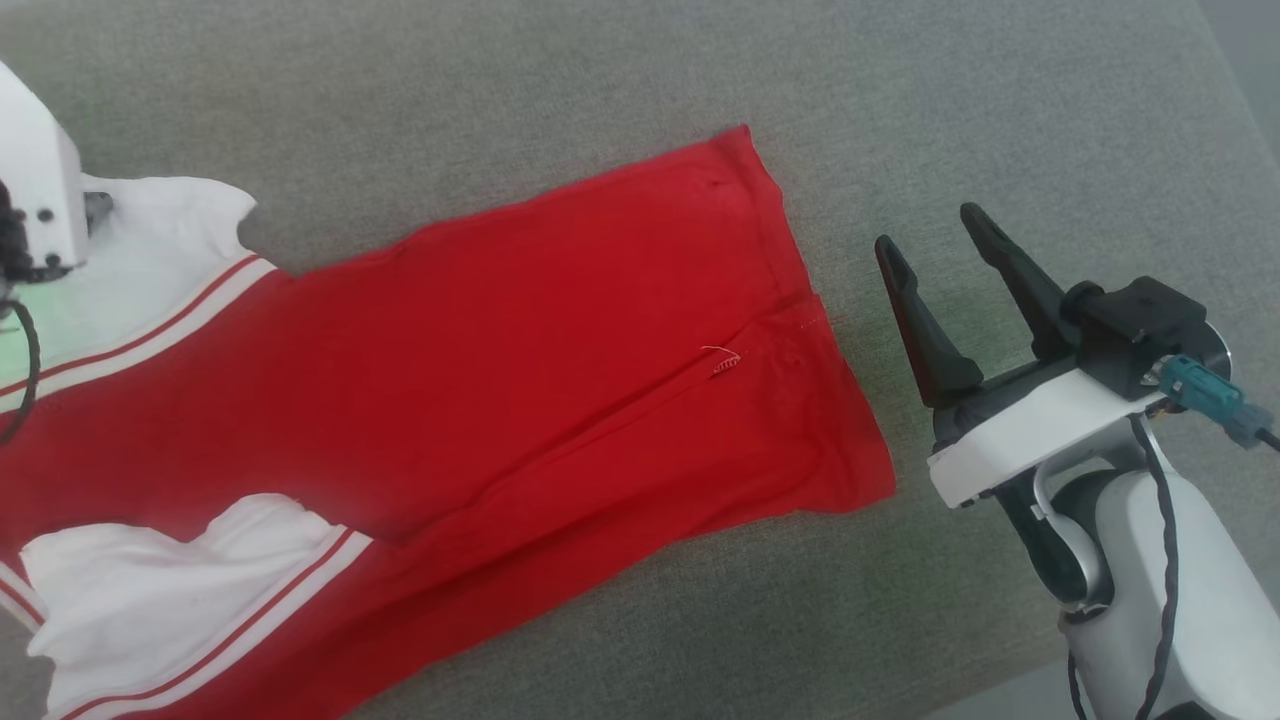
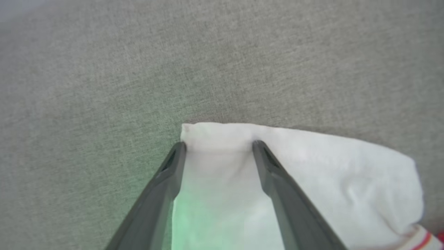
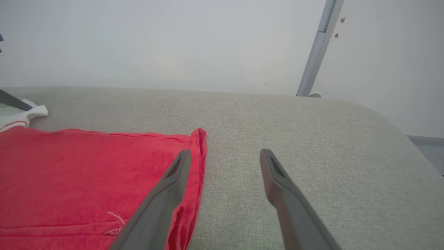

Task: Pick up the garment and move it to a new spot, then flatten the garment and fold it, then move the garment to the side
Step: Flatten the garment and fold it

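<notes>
**Right pincer** point(image 1: 928, 228): two long, tapered, matte-black fingers point(image 1: 922, 330), each with a hollow slot near the tip.
- Directly behind it: a white mounting plate point(image 1: 1030, 420).
- On top of the plate: a black boxy block point(image 1: 1140, 335).
- At the block's far side: a teal plug point(image 1: 1205, 392).
- Below the plate: a dark joint point(image 1: 1050, 545) with a silver rim.
- Further back: a glossy white forearm point(image 1: 1200, 620) with a black cable point(image 1: 1170, 560) running along it.

**Left pincer** point(image 2: 219, 143): same dark tapered fingers.
- Behind it: a white housing point(image 1: 35, 170) with small dark screw holes point(image 1: 45, 215).
- Beneath the housing: a black cable loop point(image 1: 30, 370).
</notes>
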{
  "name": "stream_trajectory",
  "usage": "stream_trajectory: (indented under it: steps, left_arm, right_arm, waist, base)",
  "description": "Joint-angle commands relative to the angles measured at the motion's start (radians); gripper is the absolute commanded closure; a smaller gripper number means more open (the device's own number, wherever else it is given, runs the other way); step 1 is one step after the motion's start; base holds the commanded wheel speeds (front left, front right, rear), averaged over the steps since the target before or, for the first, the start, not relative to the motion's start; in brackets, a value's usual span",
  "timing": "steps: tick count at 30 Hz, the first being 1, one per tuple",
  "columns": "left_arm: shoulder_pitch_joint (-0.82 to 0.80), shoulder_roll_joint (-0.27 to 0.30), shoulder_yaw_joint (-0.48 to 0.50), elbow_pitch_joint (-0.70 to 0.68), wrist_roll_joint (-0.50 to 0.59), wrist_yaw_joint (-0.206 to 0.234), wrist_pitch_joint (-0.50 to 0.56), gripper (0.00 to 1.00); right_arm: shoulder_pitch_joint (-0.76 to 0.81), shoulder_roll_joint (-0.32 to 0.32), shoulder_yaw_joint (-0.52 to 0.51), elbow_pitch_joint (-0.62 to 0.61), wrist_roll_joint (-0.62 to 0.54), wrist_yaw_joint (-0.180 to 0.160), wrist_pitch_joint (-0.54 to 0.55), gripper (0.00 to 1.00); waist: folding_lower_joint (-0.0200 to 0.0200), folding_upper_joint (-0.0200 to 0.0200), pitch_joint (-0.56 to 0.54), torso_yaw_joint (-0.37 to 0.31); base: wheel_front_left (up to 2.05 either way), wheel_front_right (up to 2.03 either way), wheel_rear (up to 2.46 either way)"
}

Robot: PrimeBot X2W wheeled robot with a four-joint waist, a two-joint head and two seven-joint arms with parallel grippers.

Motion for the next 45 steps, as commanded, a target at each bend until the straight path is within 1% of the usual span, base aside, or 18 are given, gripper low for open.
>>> stream_trajectory:
  steps: [1,3,4,9,13,20,26,27,29,33,34,35,36,37,41,45]
  left_arm:
    - [0.007,-0.014,-0.008,0.019,-0.013,-0.001,0.016,0.13]
    - [0.014,-0.029,-0.012,0.046,-0.018,-0.005,0.037,0.78]
    - [0.016,-0.036,-0.011,0.057,-0.027,-0.007,0.045,1.0]
    - [0.006,-0.076,-0.012,0.089,-0.041,-0.022,0.041,1.0]
    - [-0.017,-0.113,-0.021,0.105,-0.033,-0.033,0.025,1.0]
    - [-0.074,-0.165,-0.029,0.136,-0.018,-0.054,0.0,1.0]
    - [-0.105,-0.196,-0.031,0.169,-0.013,-0.071,-0.024,1.0]
    - [-0.105,-0.196,-0.031,0.169,-0.013,-0.071,-0.024,1.0]
    - [-0.113,-0.205,-0.031,0.18,-0.014,-0.077,-0.031,1.0]
    - [-0.119,-0.222,-0.033,0.203,-0.015,-0.088,-0.047,1.0]
    - [-0.121,-0.227,-0.034,0.207,-0.014,-0.089,-0.05,1.0]
    - [-0.124,-0.233,-0.032,0.213,-0.016,-0.091,-0.06,1.0]
    - [-0.126,-0.238,-0.03,0.219,-0.019,-0.094,-0.067,1.0]
    - [-0.128,-0.244,-0.029,0.225,-0.02,-0.097,-0.073,1.0]
    - [-0.134,-0.253,-0.029,0.25,-0.025,-0.112,-0.084,1.0]
    - [-0.144,-0.269,-0.027,0.264,-0.036,-0.128,-0.071,1.0]
  right_arm:
    - [-0.01,-0.003,0.005,0.004,0.009,0.0,0.002,0.0]
    - [-0.023,-0.007,0.012,0.004,0.019,0.0,0.014,0.0]
    - [-0.028,-0.011,0.018,0.004,0.024,0.0,0.023,0.0]
    - [-0.092,-0.045,0.059,0.021,0.062,0.0,0.094,0.0]
    - [-0.175,-0.076,0.103,0.071,0.084,0.0,0.161,0.0]
    - [-0.346,-0.11,0.197,0.24,0.163,-0.001,0.299,0.0]
    - [-0.487,-0.107,0.291,0.409,0.249,0.0,0.48,0.0]
    - [-0.487,-0.107,0.291,0.409,0.249,0.0,0.48,0.0]
    - [-0.517,-0.097,0.318,0.461,0.286,0.0,0.544,0.0]
    - [-0.572,-0.098,0.375,0.533,0.331,0.0,0.65,0.0]
    - [-0.582,-0.102,0.388,0.548,0.337,0.0,0.666,0.47]
    - [-0.591,-0.103,0.399,0.557,0.344,0.0,0.678,0.86]
    - [-0.599,-0.107,0.409,0.563,0.349,0.0,0.686,1.0]
    - [-0.608,-0.114,0.42,0.567,0.35,0.0,0.689,1.0]
    - [-0.632,-0.145,0.421,0.58,0.351,-0.001,0.637,1.0]
    - [-0.627,-0.175,0.41,0.582,0.345,-0.001,0.591,1.0]
  waist:
    - [0.0,0.0,0.005,-0.002]
    - [0.0,0.0,0.009,0.0]
    - [0.0,0.0,0.011,0.002]
    - [0.0,0.0,0.019,0.022]
    - [0.0,0.0,0.027,0.049]
    - [0.0,0.0,0.047,0.092]
    - [0.0,0.0,0.058,0.113]
    - [0.0,0.0,0.058,0.113]
    - [0.0,0.0,0.061,0.118]
    - [0.0,0.0,0.066,0.131]
    - [0.0,0.0,0.066,0.135]
    - [0.0,0.0,0.066,0.139]
    - [0.0,0.0,0.064,0.144]
    - [0.0,0.0,0.062,0.15]
    - [0.0,0.0,0.04,0.174]
    - [0.0,0.0,0.002,0.207]
  base:
    - [0.0,0.0,0.0]
    - [0.0,0.0,0.0]
    - [0.0,0.0,0.0]
    - [0.0,0.0,0.0]
    - [0.0,0.0,0.0]
    - [0.0,0.0,0.0]
    - [0.0,0.0,0.0]
    - [0.0,0.0,0.0]
    - [0.0,0.0,0.0]
    - [0.0,0.0,0.0]
    - [0.0,0.0,0.0]
    - [0.0,0.0,0.0]
    - [0.0,0.0,0.0]
    - [0.0,0.0,0.0]
    - [0.0,0.0,0.0]
    - [0.0,0.0,0.0]
